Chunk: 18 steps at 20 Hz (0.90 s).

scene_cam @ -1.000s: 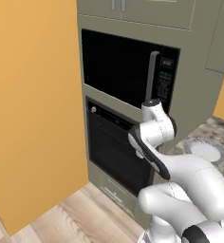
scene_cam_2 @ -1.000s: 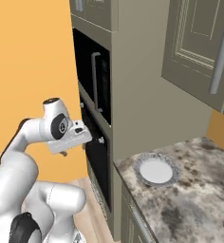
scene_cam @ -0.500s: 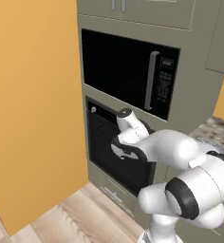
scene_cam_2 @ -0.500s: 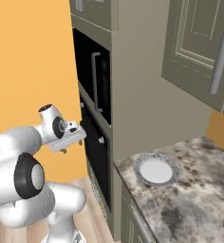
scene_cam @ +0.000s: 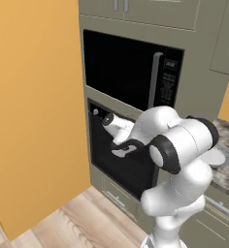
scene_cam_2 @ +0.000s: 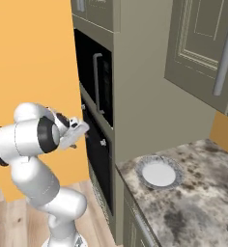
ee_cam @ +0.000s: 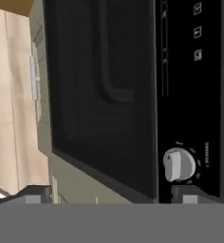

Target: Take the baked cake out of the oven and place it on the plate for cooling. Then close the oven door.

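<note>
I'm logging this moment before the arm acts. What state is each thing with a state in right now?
Black built-in oven door with dark glass face: shut, upright.
Black microwave door with vertical silver handle: shut.
White oven knob: in place on the control strip; setting unreadable.
Two-finger gripper: open, holding nothing, facing the oven front.
Round white plate with grey patterned rim: empty, flat on the speckled counter.

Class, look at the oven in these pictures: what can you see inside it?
Nothing inside shows. The oven door is shut, and its dark glass reveals no racks or cake. Visible are the door's handle and a white knob, with the open gripper in front.
</note>
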Tool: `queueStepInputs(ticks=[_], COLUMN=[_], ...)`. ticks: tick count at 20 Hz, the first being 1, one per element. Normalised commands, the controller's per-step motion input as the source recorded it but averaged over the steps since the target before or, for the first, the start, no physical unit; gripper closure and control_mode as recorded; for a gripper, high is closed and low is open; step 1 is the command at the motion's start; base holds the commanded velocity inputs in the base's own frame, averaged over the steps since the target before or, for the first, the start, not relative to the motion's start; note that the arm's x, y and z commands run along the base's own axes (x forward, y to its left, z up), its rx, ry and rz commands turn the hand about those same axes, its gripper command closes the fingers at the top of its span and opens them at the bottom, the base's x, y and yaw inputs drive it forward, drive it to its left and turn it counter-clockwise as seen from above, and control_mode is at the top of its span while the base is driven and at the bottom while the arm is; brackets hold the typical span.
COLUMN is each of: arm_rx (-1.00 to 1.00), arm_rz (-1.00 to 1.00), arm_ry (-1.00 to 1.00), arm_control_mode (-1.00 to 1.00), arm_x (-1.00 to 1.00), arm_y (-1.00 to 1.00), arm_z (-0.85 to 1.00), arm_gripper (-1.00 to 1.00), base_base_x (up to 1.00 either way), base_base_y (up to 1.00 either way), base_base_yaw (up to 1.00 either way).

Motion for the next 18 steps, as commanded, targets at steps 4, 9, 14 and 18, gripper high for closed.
queueStepInputs(ticks=[4,9,14,18], arm_rx=[-0.1,-0.03,-0.08,-0.06], arm_rz=[-0.12,-0.11,-0.06,-0.01], arm_ry=[-0.09,-0.03,-0.01,0.0], arm_control_mode=[-1.0,-1.0,-1.0,-1.0], arm_x=[0.72,0.93,0.86,0.88], arm_y=[0.22,0.01,0.0,-0.01], arm_z=[-0.68,-0.38,-0.34,-0.39], arm_gripper=[-1.0,-1.0,-1.0,-1.0], base_base_x=[0.0,0.0,0.0,0.0], base_base_y=[0.0,0.0,0.0,0.0], base_base_yaw=[0.0,0.0,0.0,0.0])
